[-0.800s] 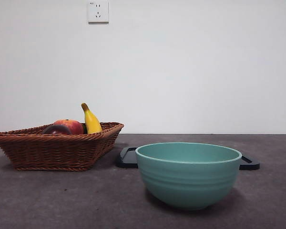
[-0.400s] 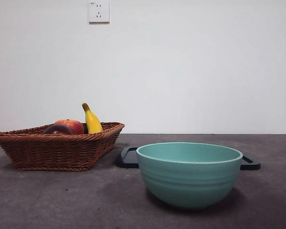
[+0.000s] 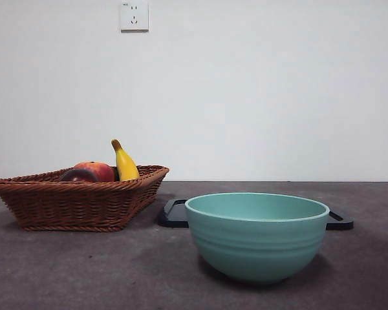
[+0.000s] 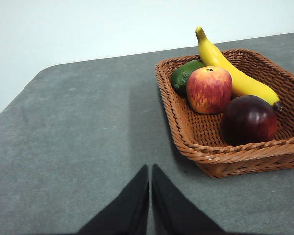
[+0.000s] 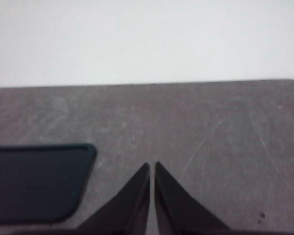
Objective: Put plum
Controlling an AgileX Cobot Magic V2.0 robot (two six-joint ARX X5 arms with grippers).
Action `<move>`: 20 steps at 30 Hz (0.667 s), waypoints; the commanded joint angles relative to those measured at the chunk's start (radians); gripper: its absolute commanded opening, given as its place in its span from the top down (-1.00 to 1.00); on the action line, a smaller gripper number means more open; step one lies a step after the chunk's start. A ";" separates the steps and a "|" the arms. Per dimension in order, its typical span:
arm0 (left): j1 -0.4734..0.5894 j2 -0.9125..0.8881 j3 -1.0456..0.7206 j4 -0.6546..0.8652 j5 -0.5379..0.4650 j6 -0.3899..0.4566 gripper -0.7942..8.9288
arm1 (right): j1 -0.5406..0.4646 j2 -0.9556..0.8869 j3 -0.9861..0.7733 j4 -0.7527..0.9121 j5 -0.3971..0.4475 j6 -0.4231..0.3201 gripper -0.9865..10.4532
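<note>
The dark maroon plum (image 4: 249, 120) lies in the brown wicker basket (image 4: 245, 159), at its near corner in the left wrist view. In the front view only the plum's top (image 3: 77, 175) shows over the basket's rim (image 3: 84, 186). My left gripper (image 4: 150, 169) is shut with nothing in it, hanging above bare table a short way from the basket. Over the grey table my right gripper (image 5: 152, 166) is shut too, holding nothing, beside a black tray (image 5: 34, 181). Neither arm appears in the front view.
The basket also holds a red-orange peach-like fruit (image 4: 209, 89), a yellow banana (image 4: 232, 71) and a green fruit (image 4: 185, 74). A teal bowl (image 3: 257, 236) stands at the front, with the black tray (image 3: 174, 213) behind it. A wall backs the table.
</note>
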 commanded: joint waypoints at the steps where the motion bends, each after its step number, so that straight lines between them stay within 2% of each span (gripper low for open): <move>1: 0.003 -0.002 -0.021 -0.009 -0.002 -0.003 0.82 | -0.002 -0.022 -0.032 0.013 0.004 -0.010 0.82; 10: 0.003 -0.002 -0.021 -0.009 -0.002 -0.003 0.82 | -0.001 -0.033 -0.043 -0.111 0.003 -0.006 0.82; 20: 0.003 -0.002 -0.020 -0.009 -0.002 -0.003 0.82 | -0.002 -0.033 -0.043 -0.099 -0.002 -0.007 0.82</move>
